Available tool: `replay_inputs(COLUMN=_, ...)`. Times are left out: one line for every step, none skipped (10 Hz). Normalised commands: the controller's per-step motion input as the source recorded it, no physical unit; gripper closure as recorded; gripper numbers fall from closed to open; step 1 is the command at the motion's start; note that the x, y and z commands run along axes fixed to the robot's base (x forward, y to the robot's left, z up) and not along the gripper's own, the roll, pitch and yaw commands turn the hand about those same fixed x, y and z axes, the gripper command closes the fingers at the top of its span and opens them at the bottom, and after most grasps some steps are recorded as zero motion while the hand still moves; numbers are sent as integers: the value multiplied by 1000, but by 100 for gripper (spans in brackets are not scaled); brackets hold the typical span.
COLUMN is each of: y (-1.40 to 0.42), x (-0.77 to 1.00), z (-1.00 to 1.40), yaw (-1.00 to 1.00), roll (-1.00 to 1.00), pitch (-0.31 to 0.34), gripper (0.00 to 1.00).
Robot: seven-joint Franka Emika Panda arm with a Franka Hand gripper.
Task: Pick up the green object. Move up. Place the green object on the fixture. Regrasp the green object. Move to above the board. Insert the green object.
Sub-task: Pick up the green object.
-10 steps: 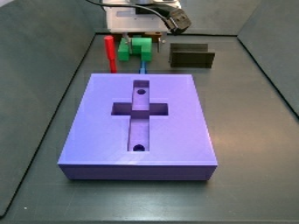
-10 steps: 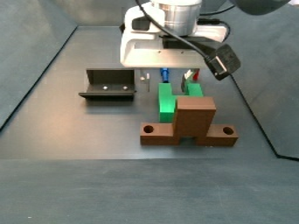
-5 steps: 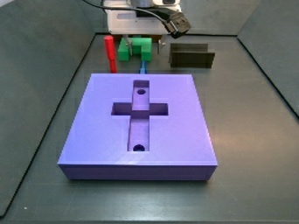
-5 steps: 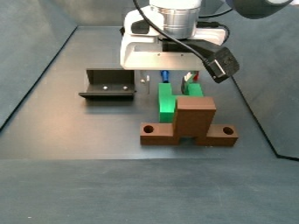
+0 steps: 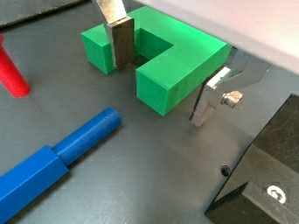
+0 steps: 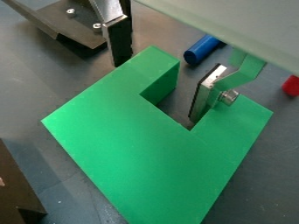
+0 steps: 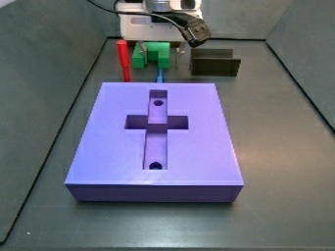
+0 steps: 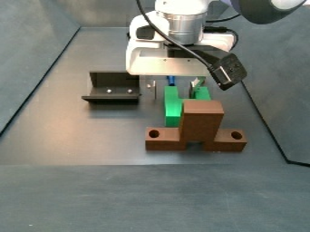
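The green object (image 5: 176, 74) (image 6: 140, 153) is a bright green U-shaped block lying on the dark floor, also seen in both side views (image 7: 159, 51) (image 8: 177, 107). My gripper (image 5: 163, 70) (image 6: 163, 68) (image 7: 159, 41) (image 8: 179, 83) is down over it and open. One finger (image 6: 208, 89) stands in the notch and the other finger (image 6: 121, 42) outside one arm of the U, with gaps on both sides. The fixture (image 7: 215, 63) (image 8: 111, 88) stands beside the green object. The purple board (image 7: 155, 137) lies nearer the camera.
A red peg (image 7: 123, 57) (image 5: 10, 68) stands close to the green object and a blue peg (image 5: 59, 166) (image 6: 205, 48) lies beside it. A brown cross-shaped stand (image 8: 198, 127) sits a small gap away from the green object. Grey walls enclose the floor.
The gripper has come down a little over the green object. Its fingers now straddle one arm of the U. Nothing else has moved.
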Motion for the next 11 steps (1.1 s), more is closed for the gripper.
replay_inputs(y=54, x=0, z=-111, yaw=0, roll=-51, pitch=0, gripper=0)
replay_inputs(y=17, x=0, z=-111, yaw=0, roll=-39, pitch=0, gripper=0)
replay_inputs(y=0, x=0, z=-97, yaw=0, roll=0, pitch=0, gripper=0)
replay_inputs(y=0, x=0, z=0, yaw=0, roll=0, pitch=0, gripper=0)
replay_inputs(y=0, x=0, z=0, yaw=0, roll=0, pitch=0, gripper=100)
replay_inputs(y=0, x=0, z=0, yaw=0, roll=0, pitch=0, gripper=100)
replay_inputs(y=0, x=0, z=0, yaw=0, roll=0, pitch=0, gripper=100)
replay_inputs(y=0, x=0, z=0, yaw=0, roll=0, pitch=0, gripper=100)
replay_inputs(y=0, x=0, z=0, yaw=0, roll=0, pitch=0, gripper=100)
replay_inputs(y=0, x=0, z=0, yaw=0, roll=0, pitch=0, gripper=100)
replay_inputs(y=0, x=0, z=0, yaw=0, roll=0, pitch=0, gripper=100)
